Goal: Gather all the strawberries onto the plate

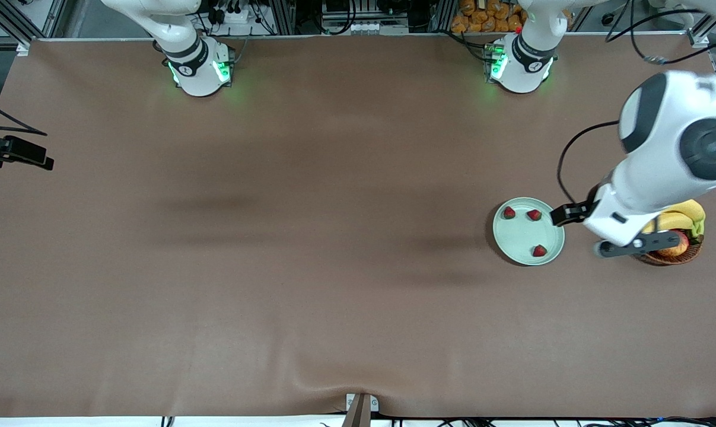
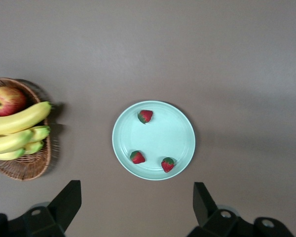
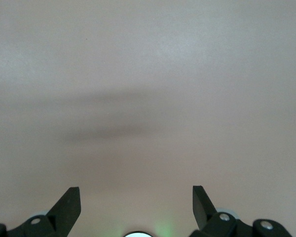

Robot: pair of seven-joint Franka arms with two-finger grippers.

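The pale mint-green plate (image 1: 521, 237) (image 2: 158, 138) lies toward the left arm's end of the table. All three strawberries rest on it: two near its rim farther from the front camera (image 1: 509, 212) (image 1: 534, 214) and one nearer (image 1: 539, 251). The left wrist view shows the same strawberries (image 2: 145, 116) (image 2: 137, 157) (image 2: 167, 164). My left gripper (image 1: 636, 243) (image 2: 136, 190) hangs high between the plate and the basket, open and holding nothing. My right gripper (image 3: 136, 190) is open over bare table and is at the edge of the front view.
A brown wicker basket (image 1: 669, 256) (image 2: 24, 165) stands beside the plate at the table's end, holding bananas (image 1: 681, 213) (image 2: 19, 121) and an apple (image 1: 675, 244) (image 2: 7, 98). My black right gripper (image 1: 13, 153) juts in at the right arm's end.
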